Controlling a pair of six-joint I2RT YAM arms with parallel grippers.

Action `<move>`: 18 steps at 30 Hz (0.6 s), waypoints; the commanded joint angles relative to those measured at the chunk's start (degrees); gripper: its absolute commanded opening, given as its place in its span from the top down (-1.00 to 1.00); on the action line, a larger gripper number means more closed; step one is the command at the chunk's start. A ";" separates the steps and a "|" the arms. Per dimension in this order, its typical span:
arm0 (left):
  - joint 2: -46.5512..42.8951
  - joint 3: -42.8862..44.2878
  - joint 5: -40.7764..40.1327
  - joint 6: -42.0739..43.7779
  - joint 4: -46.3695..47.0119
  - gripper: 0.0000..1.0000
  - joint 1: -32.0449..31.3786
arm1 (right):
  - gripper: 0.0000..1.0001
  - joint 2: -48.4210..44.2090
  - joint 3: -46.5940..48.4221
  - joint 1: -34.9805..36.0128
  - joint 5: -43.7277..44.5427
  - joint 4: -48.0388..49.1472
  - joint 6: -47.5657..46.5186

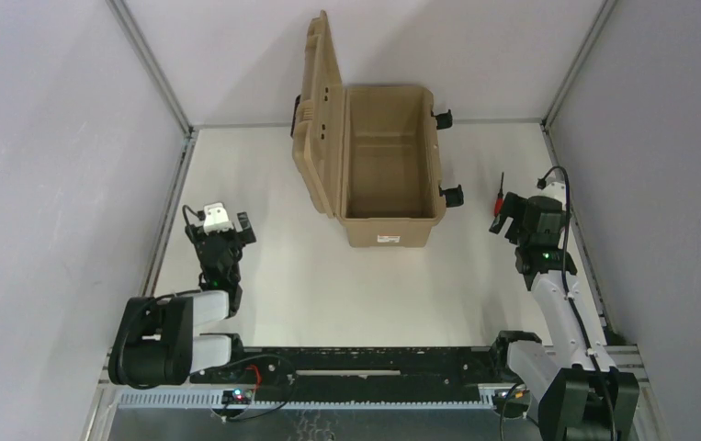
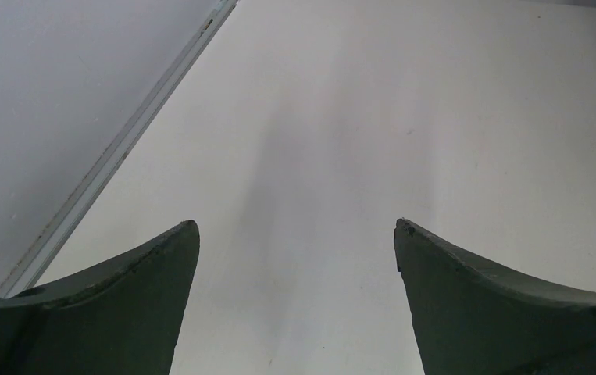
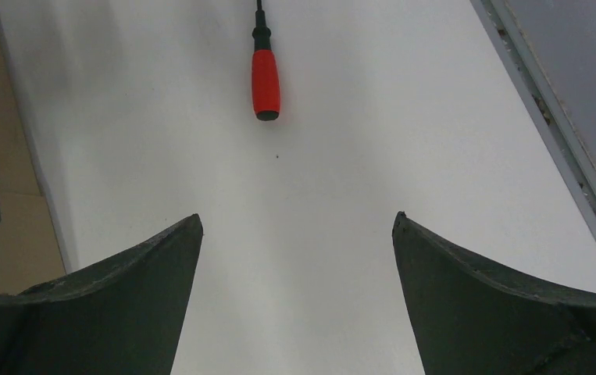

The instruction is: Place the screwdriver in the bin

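The screwdriver (image 3: 265,82) lies flat on the white table (image 1: 328,285), ahead of the right gripper (image 3: 297,223) and slightly left of its centre line. Its red handle butt points back toward the fingers and its dark shaft points away, so the handle, the thickest part, is what a forward reach would meet first. That gripper has its jaws spread wide and holds nothing, which looks like readiness to straddle the handle. The bin (image 1: 365,234) stands to the gripper's left. Its lid (image 1: 321,119) is swung up on the side away from this arm, leaving the mouth open for a drop from above. The left gripper (image 2: 297,226), well apart beyond the bin, is also wide and empty over bare table, apparently parked out of the way.
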 commanded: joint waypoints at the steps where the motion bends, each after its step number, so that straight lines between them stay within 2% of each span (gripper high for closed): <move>1: -0.05 2.57 0.20 -0.03 3.30 -1.00 0.38 | -0.99 -0.81 0.27 0.21 -0.04 3.08 1.87; 4: -0.09 2.54 0.20 -0.03 3.30 -1.00 0.38 | -0.99 0.65 2.17 0.20 -0.94 3.50 1.68; 7: -0.07 2.52 0.20 -0.03 3.30 -1.00 0.38 | -0.99 6.03 8.74 -0.03 -0.83 -0.41 1.96; 12: -0.05 2.56 0.16 -0.03 3.30 -1.00 0.38 | -0.99 22.14 24.70 -1.74 -1.23 -12.80 3.53; 18: -0.13 2.53 0.20 0.01 3.30 -1.00 0.38 | -0.92 41.45 38.35 -2.30 -1.45 -19.87 2.32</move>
